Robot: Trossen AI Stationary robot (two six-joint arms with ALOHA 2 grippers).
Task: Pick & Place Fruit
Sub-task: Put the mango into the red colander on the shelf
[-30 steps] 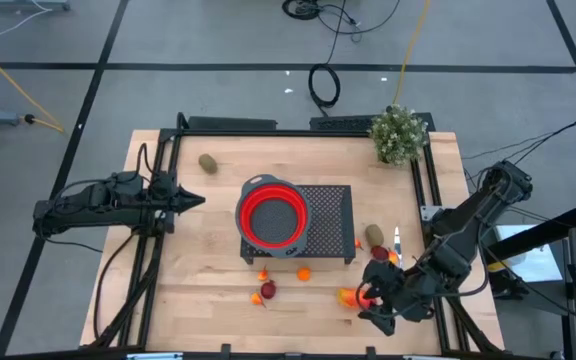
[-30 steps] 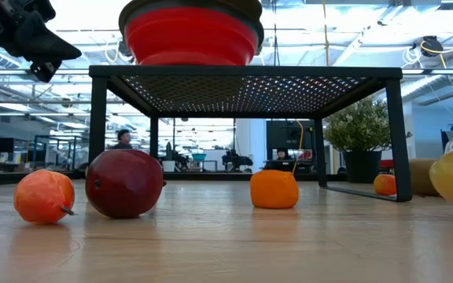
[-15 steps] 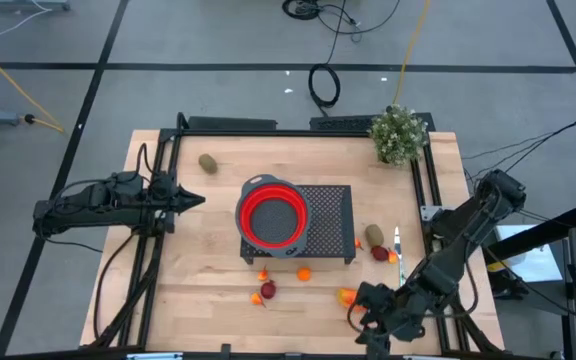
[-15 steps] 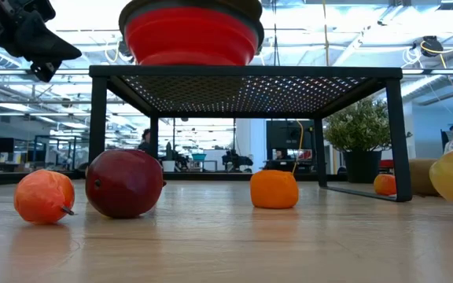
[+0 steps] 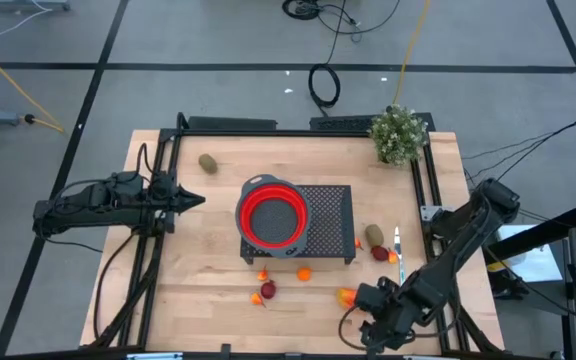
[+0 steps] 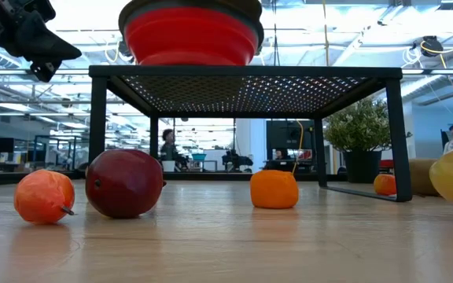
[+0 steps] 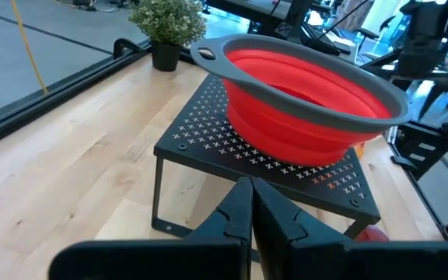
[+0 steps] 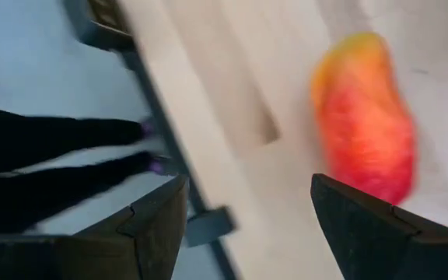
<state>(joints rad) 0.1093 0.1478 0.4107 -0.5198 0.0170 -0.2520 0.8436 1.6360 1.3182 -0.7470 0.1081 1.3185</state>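
Right tool (image 5: 368,330), jaws wide and empty, is coming down toward the mango (image 5: 347,296), grasp not yet made

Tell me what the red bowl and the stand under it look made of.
The bowl looks like soft matte silicone: stepped, collapsible-looking red walls under a stiffer grey rim. The stand looks like black painted metal: a thin perforated top on slim square legs. Neither is certain from looks alone.
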